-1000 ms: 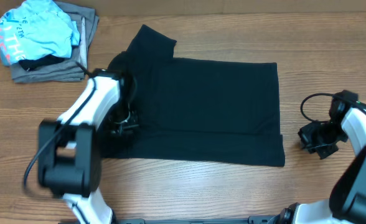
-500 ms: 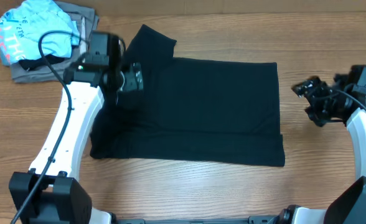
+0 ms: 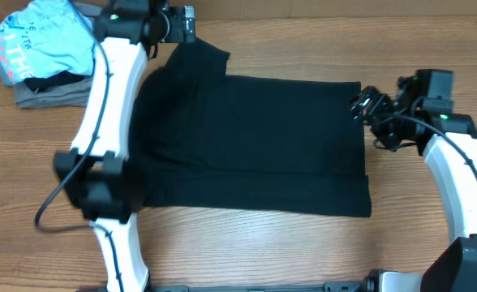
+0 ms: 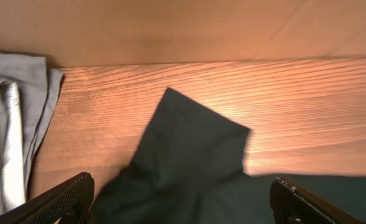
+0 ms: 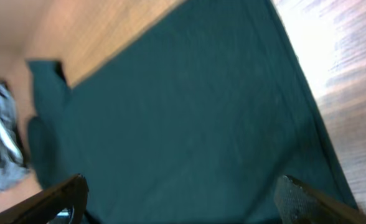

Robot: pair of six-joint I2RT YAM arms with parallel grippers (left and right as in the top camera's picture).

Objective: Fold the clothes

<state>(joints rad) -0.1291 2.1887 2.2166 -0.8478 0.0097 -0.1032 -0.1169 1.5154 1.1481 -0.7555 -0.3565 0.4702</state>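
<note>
Wooden table, with the black T-shirt flat across the middle in a rough rectangle, hem end to the right. The near long edge looks already turned in, with a faint crease along it. The far sleeve pokes out at back left, unfolded. Judged early-to-mid: far side fold and crosswise folds are left. Fabric is plain and soft with few wrinkles; no neck tag shows. Light blue shirt is heaped on the grey garment in the back-left corner, apart from the T-shirt. Left gripper hovers by the sleeve tip, jaws wide apart, empty. Right gripper is at the shirt's right edge, jaws apart, gripping nothing.
</note>
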